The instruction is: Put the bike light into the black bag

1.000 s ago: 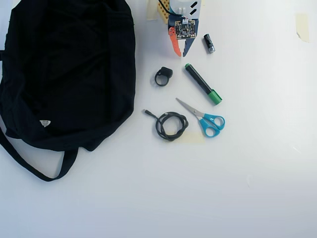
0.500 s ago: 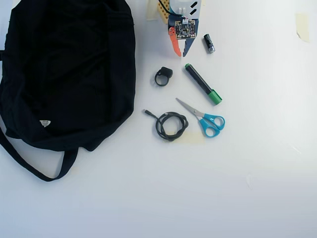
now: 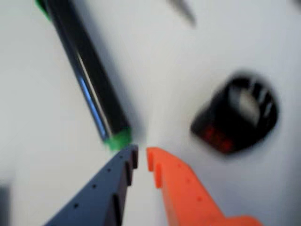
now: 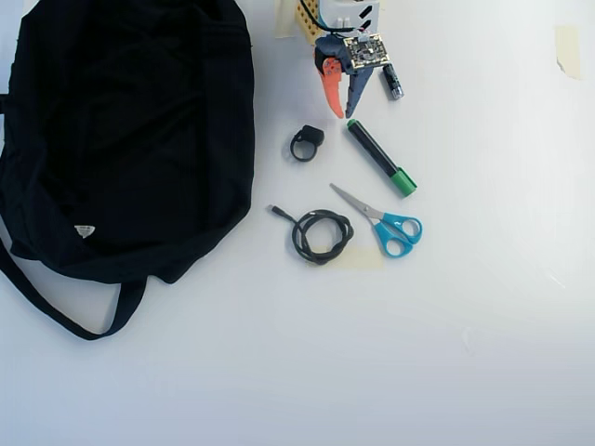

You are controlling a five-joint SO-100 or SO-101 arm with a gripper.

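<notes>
Pincer [image 3: 141,157] tips nearly pressed together, empty, hovering between the marker [image 3: 89,77] and bike light [image 3: 237,115], so it's the reaching step; next: spread, swing over.

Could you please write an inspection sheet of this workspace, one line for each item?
Surface: white table, bare around the things.
Job's things: bike light lies on the table between the black bag and the marker, touching neither; the bag lies at the left in the overhead view, its strap trailing toward the lower edge.
Clutter: black marker with green ends; blue-handled scissors; small black cylinder beside the arm.
Grippers: gripper holds nothing, fingertips nearly together, near the marker's end and beside the bike light.
Cables: coiled black cable beside the scissors; wires at the arm's base.
Surroundings: a piece of tape at the right edge; otherwise nothing seen.
</notes>
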